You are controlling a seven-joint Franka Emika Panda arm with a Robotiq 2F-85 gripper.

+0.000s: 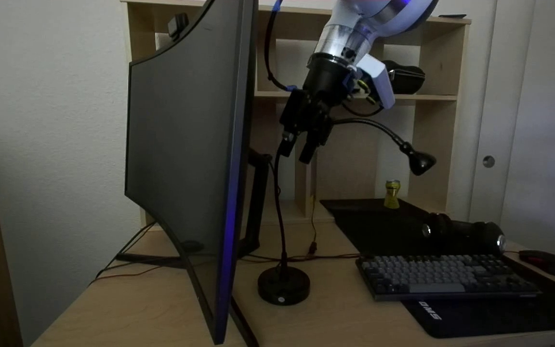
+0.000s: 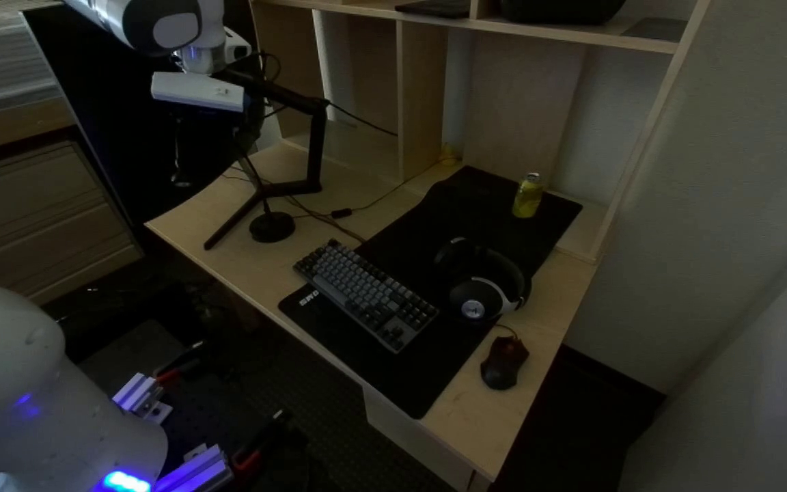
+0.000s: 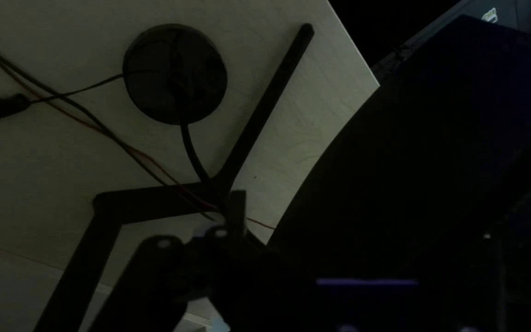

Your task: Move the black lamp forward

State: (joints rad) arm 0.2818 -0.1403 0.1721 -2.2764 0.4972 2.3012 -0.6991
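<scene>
The black lamp has a round base (image 1: pixel 284 286) on the desk and a thin gooseneck ending in a cone head (image 1: pixel 422 162). Its base also shows in an exterior view (image 2: pixel 272 227) and in the wrist view (image 3: pixel 174 74). My gripper (image 1: pixel 297 151) is high on the neck, pointing down and tilted, with its fingertips visibly apart. The neck rises to one finger, is hidden at the gripper and comes out on the far side toward the head. I cannot tell whether it passes between the fingers or behind them. The wrist view is very dark around the jaws.
A large curved monitor (image 1: pixel 186 130) stands close beside the lamp and gripper, its stand leg (image 3: pixel 265 110) next to the base. Cables cross the desk. A keyboard (image 1: pixel 446 274), headphones (image 2: pixel 482 283), mouse (image 2: pixel 505 362) and yellow can (image 2: pixel 528 196) are on the other side. Shelves rise behind.
</scene>
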